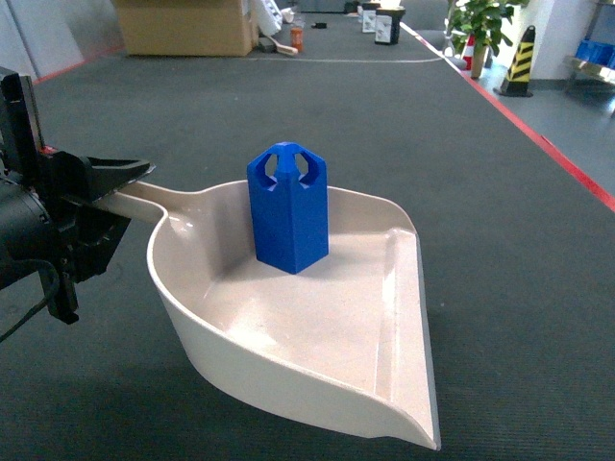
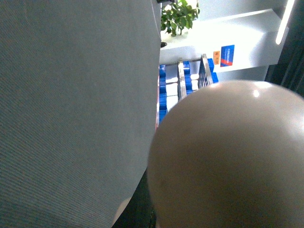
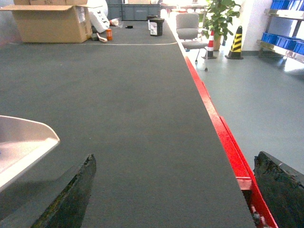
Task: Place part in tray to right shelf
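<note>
The blue part [image 1: 287, 206] stands upright inside the cream tray [image 1: 375, 317], near its back wall. My left gripper [image 1: 115, 197] is shut on the tray's handle [image 1: 168, 199] at the left of the head view. In the left wrist view the tray's rounded outer wall [image 2: 228, 156] fills the lower right and hides the jaws. The right gripper [image 3: 175, 194] is open over the dark table top, nothing between its fingers [image 3: 71, 199], with a tray corner [image 3: 23, 142] to its left. The right shelf [image 3: 285, 42] with blue crates stands far off at the right.
The dark table top [image 1: 404, 125] has a red edge [image 3: 223, 137] along its right side. At its far end sit a cardboard box [image 1: 183, 24] and small containers [image 1: 387, 24]. On the floor beyond are a striped cone [image 1: 522, 60], a plant [image 1: 485, 24] and a chair [image 3: 188, 28].
</note>
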### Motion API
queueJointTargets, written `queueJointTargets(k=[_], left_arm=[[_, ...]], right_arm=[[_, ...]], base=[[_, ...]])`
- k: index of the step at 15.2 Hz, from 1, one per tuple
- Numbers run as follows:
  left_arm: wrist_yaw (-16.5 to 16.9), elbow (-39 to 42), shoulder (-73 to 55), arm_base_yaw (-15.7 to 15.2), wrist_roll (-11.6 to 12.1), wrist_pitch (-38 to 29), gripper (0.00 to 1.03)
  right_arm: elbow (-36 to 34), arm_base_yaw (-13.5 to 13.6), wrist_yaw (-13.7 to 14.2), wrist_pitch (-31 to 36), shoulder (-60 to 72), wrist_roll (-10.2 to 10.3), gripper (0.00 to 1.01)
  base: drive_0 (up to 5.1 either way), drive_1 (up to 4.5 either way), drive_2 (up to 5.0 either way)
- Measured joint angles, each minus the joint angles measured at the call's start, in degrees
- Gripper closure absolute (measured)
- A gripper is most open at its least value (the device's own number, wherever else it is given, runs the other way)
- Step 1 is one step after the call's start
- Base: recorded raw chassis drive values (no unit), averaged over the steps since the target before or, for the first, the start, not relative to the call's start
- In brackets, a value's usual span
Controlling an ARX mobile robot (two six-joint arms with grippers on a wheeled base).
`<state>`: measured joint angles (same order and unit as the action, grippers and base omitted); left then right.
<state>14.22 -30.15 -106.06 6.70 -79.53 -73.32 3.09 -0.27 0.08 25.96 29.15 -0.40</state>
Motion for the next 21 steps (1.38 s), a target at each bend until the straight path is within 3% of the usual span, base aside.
queueJointTargets(k=[14, 21], left_arm=[[0.26, 0.07, 0.07, 0.13, -0.02, 0.07, 0.88], [0.00, 0.07, 0.07, 0.13, -0.02, -0.11, 0.88]], right_arm=[[0.00, 0.00, 0.00, -0.02, 0.00, 0.00, 0.03], [0.00, 0.07, 0.02, 0.00, 0.00, 0.00, 0.03]], base=[[5.0, -2.42, -2.4], [4.6, -3.91, -0.9]])
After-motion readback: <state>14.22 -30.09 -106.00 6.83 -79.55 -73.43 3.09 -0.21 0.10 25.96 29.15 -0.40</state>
